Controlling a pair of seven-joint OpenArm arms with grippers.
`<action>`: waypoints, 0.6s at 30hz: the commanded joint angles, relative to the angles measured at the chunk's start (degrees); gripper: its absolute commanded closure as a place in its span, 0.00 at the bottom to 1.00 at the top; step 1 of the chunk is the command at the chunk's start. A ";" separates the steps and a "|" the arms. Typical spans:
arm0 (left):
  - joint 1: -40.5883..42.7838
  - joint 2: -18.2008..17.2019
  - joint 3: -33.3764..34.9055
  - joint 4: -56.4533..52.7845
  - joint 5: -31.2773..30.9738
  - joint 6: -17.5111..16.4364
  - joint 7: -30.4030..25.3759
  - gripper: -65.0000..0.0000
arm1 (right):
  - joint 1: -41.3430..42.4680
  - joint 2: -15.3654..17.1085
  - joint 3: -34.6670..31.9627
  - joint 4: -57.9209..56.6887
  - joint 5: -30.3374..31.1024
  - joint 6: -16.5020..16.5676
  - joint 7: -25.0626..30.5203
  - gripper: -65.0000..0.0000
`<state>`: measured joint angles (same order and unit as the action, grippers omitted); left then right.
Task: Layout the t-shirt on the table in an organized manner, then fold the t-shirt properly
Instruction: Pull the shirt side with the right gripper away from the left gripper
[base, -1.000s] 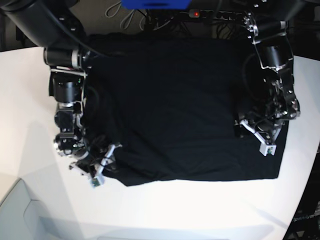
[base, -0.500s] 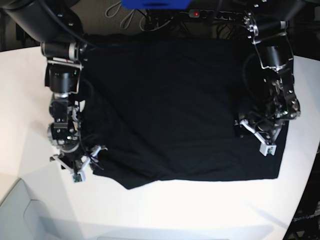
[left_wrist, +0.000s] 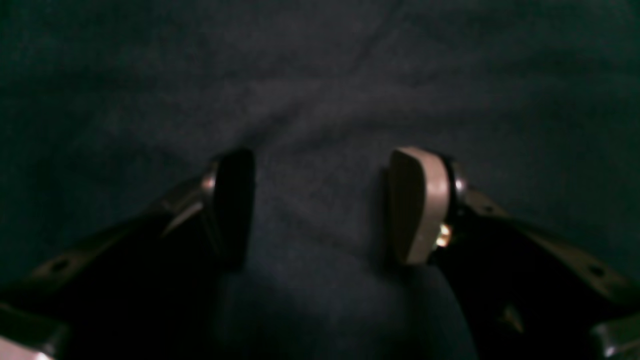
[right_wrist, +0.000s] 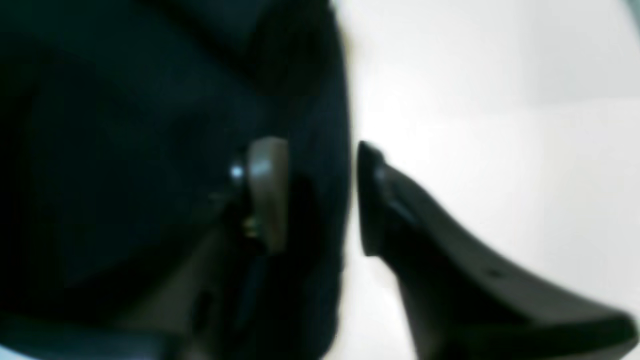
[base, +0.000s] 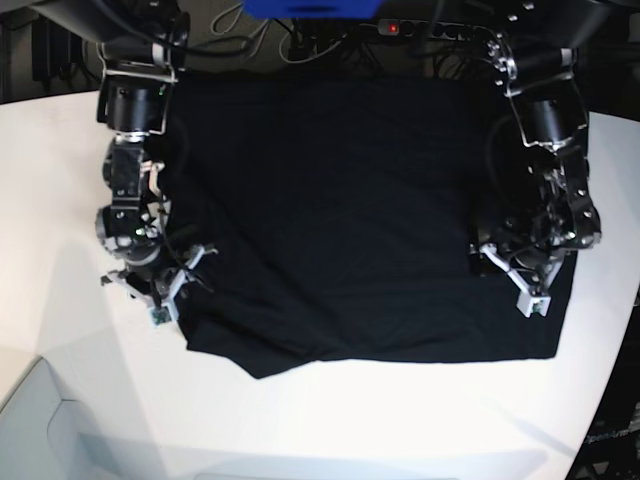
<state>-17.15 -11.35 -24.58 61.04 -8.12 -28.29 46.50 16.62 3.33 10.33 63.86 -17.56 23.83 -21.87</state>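
The black t-shirt (base: 340, 220) lies spread over the white table (base: 60, 200), its body mostly flat with a rumpled lower left corner. In the base view my right gripper (base: 175, 288) sits at the shirt's left edge. Up close, my right gripper (right_wrist: 317, 197) straddles the edge of the t-shirt (right_wrist: 150, 150), one pad over the cloth, the other finger on the bare table (right_wrist: 500, 100), with a thin gap left. My left gripper (base: 505, 272) rests low on the shirt's right side. In its own view my left gripper (left_wrist: 320, 200) stands open over the flat t-shirt (left_wrist: 320, 75).
Behind the table's far edge run cables, a power strip with a red light (base: 392, 27) and a blue object (base: 310, 8). The table's curved edge (base: 612, 380) falls away at the right. A pale grey surface (base: 35, 420) sits at the lower left.
My right arm has slid left and then toward the far side along the shirt's left edge, and its jaws have narrowed around that edge. The left arm has barely moved.
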 joint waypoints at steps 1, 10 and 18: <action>-1.45 -0.56 0.09 1.43 -0.54 0.38 -0.83 0.36 | 1.62 -0.04 -0.09 0.01 0.64 1.00 1.08 0.78; -1.71 -0.56 0.09 1.34 -0.54 0.38 -1.09 0.36 | -5.59 1.72 -4.13 7.75 0.55 1.35 -10.35 0.97; -1.71 -0.47 0.09 1.25 -0.54 0.38 -1.53 0.36 | -17.63 7.96 -18.37 30.61 0.55 16.17 -17.56 1.00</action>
<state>-17.28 -11.20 -24.38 61.30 -7.97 -27.86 46.04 -2.35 10.92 -8.40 93.34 -16.88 40.51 -40.29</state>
